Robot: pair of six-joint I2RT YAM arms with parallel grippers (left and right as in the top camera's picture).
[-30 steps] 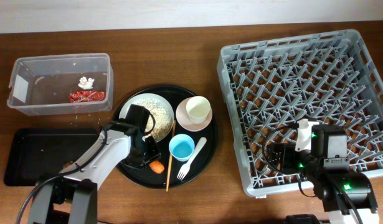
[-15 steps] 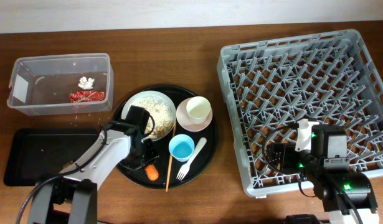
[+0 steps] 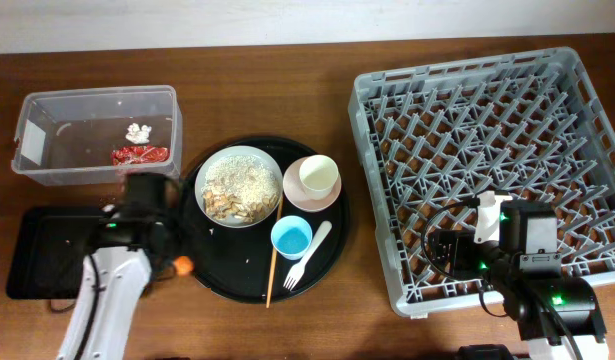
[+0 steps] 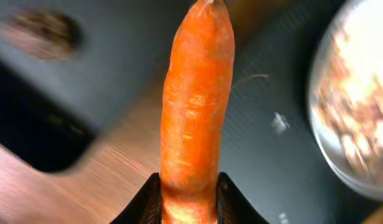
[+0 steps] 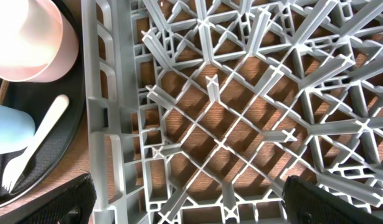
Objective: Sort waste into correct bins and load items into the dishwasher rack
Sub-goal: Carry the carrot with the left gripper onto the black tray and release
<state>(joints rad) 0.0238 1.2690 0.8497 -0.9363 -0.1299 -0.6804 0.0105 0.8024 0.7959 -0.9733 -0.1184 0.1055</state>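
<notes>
**Step in hand (judged):** taking the carrot piece (image 4: 194, 106) to a bin.

**Grip:** The left gripper (image 4: 190, 208) is closed narrow on one end of the carrot. Most of the piece stands out beyond the fingers (image 4: 147, 199).

**Position:** From above, the carrot hangs over bare table (image 3: 287, 330). It sits between the left rim of the round black tray (image 3: 227, 280) and the right end of the shallow black tray (image 3: 47, 250).

**Advice:**
- The red wrapper (image 3: 139, 154) and white scrap (image 3: 138, 130) lie in the clear tub (image 3: 97, 93), so the shallow tray is the likely home for food.
- Carry the carrot well inside that tray's rim.
- Go low before opening, as a long piece held by one end may swing or roll.

**Other arm:** The right gripper (image 5: 191, 202) stands wide and empty over the near-left corner of the rack (image 3: 363, 150), well apart.

**Surface:** A brown wood-grain table. The tub is toward the far-left corner, the shallow tray toward the near-left, and the rack fills the right side.

**Room:** Only a pale wall (image 3: 287, 20) shows, along the table's far edge.
</notes>
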